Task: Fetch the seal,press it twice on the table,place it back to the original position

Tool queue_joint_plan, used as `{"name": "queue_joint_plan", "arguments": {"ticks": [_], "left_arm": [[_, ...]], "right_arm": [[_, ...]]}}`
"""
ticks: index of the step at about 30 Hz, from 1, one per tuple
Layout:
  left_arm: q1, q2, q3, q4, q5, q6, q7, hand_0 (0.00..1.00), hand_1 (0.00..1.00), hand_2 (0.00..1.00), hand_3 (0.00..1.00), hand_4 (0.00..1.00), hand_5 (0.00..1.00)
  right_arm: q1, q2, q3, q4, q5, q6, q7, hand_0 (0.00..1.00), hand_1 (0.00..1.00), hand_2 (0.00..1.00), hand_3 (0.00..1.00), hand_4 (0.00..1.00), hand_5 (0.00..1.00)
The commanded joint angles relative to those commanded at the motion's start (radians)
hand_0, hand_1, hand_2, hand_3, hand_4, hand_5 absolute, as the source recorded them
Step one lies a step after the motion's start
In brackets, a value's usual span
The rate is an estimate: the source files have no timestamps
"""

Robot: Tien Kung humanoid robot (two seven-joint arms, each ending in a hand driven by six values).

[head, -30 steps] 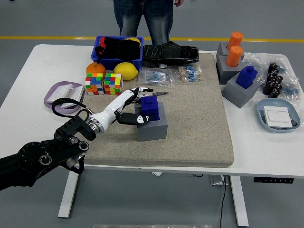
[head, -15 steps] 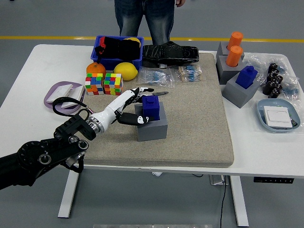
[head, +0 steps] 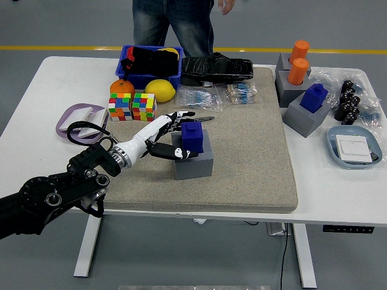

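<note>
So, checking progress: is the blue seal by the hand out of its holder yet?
Still in: the blue seal sits upright in its grey holder.

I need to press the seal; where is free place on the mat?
Free: the beige mat right of the grey holder, and its near strip. Crowded: the far edge, with resistor bags, cubes and black tray.

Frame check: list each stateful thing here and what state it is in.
blue seal: seated upright in its gray holder on the mat
left hand: fingers around the blue seal
second blue seal: sitting in its gray block, untouched
orange stamps: standing upright in their holder
blue bin: filled
</note>
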Motion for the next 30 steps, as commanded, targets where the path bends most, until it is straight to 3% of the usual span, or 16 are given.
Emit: {"name": "queue_joint_plan", "arguments": {"ticks": [5,6,11,12,23,24,29,30], "left_arm": [[0.005,0.003,-0.023,0.002,-0.017,-0.025,-0.001,0.99,0.998,0.998,0.998,0.998,0.421],[0.008,0.004,-0.03,0.004,-0.018,-0.028,-0.003,0.998,0.998,0.998,0.998,0.998,0.603],[0.023,0.005,-0.06,0.014,-0.038,-0.029,-0.018,0.998,0.998,0.998,0.998,0.998,0.603],[0.026,0.008,-0.069,0.013,-0.039,-0.029,-0.019,0.998,0.998,0.998,0.998,0.998,0.821],[0.025,0.052,-0.195,0.024,-0.039,0.006,-0.048,0.998,0.998,0.998,0.998,0.998,0.868],[0.026,0.057,-0.207,0.028,-0.039,0.008,-0.049,0.998,0.998,0.998,0.998,0.998,0.894],[0.029,0.088,-0.277,0.046,-0.025,0.015,-0.048,0.998,0.998,0.998,0.998,0.998,0.894],[0.029,0.095,-0.288,0.051,-0.023,0.015,-0.047,0.998,0.998,0.998,0.998,0.998,0.898]], "right_arm": [[-0.001,0.0,-0.007,0.0,0.001,-0.001,0.0,0.886,0.782,0.774,0.77,0.899,0.622],[-0.002,0.0,-0.008,0.0,0.001,-0.001,0.0,0.886,0.782,0.774,0.771,0.899,0.622],[-0.016,0.002,-0.006,0.0,0.004,-0.002,0.0,0.886,0.782,0.774,0.771,0.899,0.622],[-0.018,0.003,-0.005,0.0,0.004,-0.001,0.0,0.886,0.782,0.774,0.771,0.899,0.622],[-0.029,0.002,0.01,0.0,0.009,0.007,0.006,0.886,0.782,0.774,0.771,0.899,0.622],[-0.03,0.002,0.012,0.0,0.008,0.011,0.006,0.887,0.786,0.774,0.771,0.928,0.658],[-0.029,0.003,0.038,0.0,-0.014,0.038,0.011,0.887,0.786,0.774,0.771,0.928,0.658],[-0.029,0.003,0.042,0.0,-0.019,0.043,0.013,0.896,0.796,0.787,0.78,0.998,0.877]]}}
